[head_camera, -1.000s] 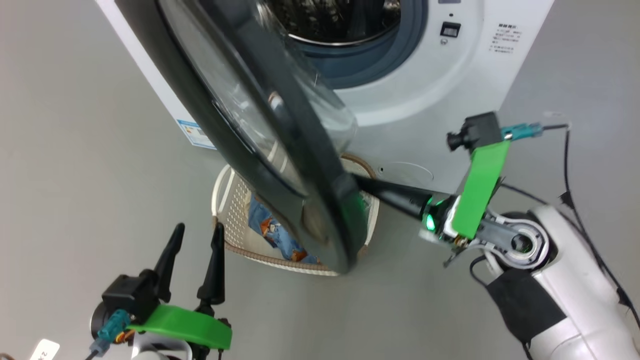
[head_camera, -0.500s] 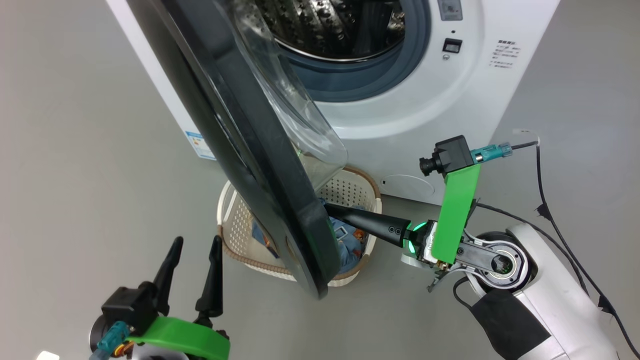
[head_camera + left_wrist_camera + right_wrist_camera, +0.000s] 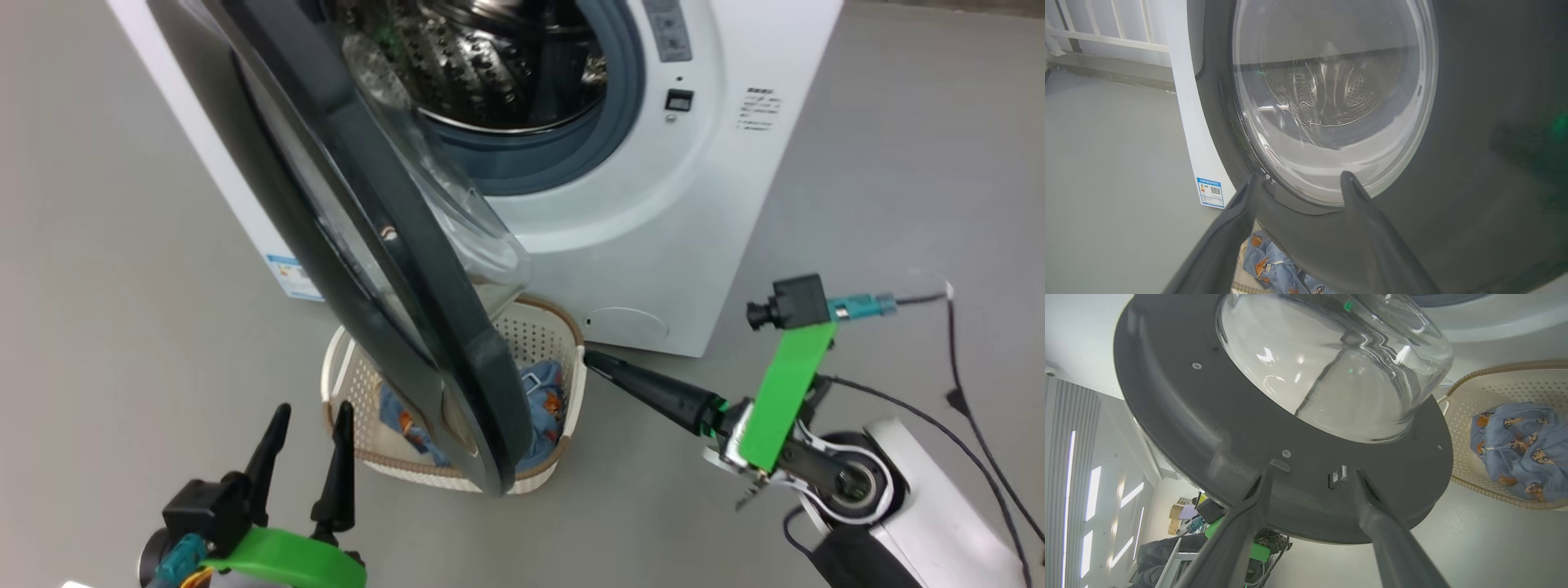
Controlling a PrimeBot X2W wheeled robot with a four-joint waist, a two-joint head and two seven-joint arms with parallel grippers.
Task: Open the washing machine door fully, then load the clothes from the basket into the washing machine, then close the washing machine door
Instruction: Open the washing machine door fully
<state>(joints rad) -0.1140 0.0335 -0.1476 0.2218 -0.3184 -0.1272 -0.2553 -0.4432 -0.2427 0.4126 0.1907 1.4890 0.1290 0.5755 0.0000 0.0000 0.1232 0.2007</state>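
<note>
Head view: half-open washing machine door (image 3: 392, 269), nearly edge-on, slanting from the upper left of the frame down to lower centre, hinged at the left flank of the washing machine (image 3: 653, 245). Overhangs the basket (image 3: 531, 335) at lower centre and hides part of the clothes (image 3: 543, 392) inside it. Not yet swung fully back.

Right of the door's free edge, on the glass-bowl side: right gripper (image 3: 596, 359), long axis pointing toward frame left, tip beside the basket's right rim and short of the black door rim. In the right wrist view, fingers plainly apart with nothing between them, the door's inner rim and its latch tab just beyond the tips.

At lower left, on the outer-face side: left gripper (image 3: 313, 408), fingers spread and empty, pointing up the frame, apart from the door.

Judged: to open further, free edge to be driven toward frame left, away from the drum mouth. Falls to the right arm, already on the pushing side and near that edge. Probably calls for a sideways press on the inner rim below the bowl, not a pinch. Worth watching the left gripper, standing in the door's likely sweep.
</note>
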